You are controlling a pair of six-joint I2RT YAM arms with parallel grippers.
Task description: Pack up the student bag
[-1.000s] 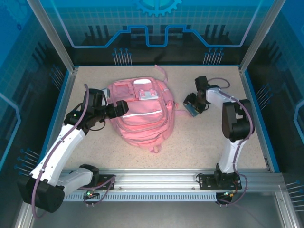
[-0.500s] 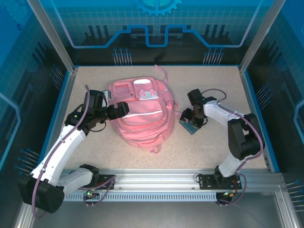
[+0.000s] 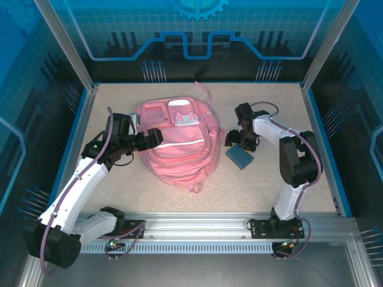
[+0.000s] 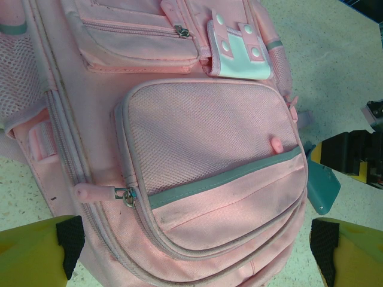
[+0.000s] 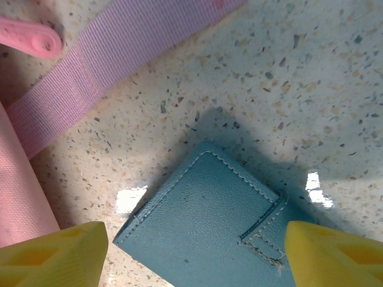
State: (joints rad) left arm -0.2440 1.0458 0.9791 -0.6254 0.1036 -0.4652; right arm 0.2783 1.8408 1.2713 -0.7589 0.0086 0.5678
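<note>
Right wrist view shows me the blue case (image 5: 203,227) stitching; overhead, student bag (image 3: 179,149) centre-frame, zipped shut; left gripper (image 4: 194,248), right gripper (image 5: 194,251) spread, empty

Student bag (image 3: 179,143): large pink fabric backpack, lying flat on table, front face up, left of centre, top end toward far edge. Mesh front pocket (image 4: 203,134) with pale stripe (image 4: 239,173) across it. White patch (image 4: 238,51) near top end. Front zips closed. Pink strap (image 5: 114,66) trailing on tabletop.
</note>
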